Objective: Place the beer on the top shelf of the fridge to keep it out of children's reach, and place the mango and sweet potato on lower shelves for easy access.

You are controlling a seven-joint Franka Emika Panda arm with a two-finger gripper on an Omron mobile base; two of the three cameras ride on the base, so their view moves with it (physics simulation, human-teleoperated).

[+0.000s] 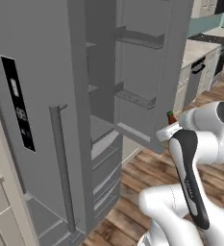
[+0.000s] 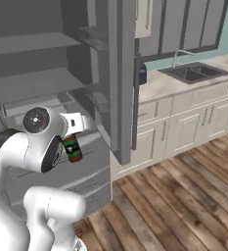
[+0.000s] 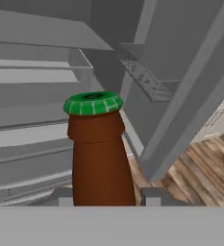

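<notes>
Beer (image 3: pixel 101 158), brown glass bottle, upright between my gripper's (image 3: pixel 104 197) fingers clamped on its body below the neck, held before the open fridge (image 1: pixel 46 72): rigid, smooth, likely slippery and breakable, best gripped low on the straight body.

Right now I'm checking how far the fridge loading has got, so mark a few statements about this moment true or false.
1. The gripper is shut on the beer. True.
2. The beer already stands on a fridge shelf. False: it is held in the air in front of the open fridge.
3. The fridge door is open. True: its door bins face the arm.
4. The bottle cap looks green in the hand view. True.
5. The bottle lies on its side in the gripper. False: in the right base view it hangs roughly upright.
</notes>
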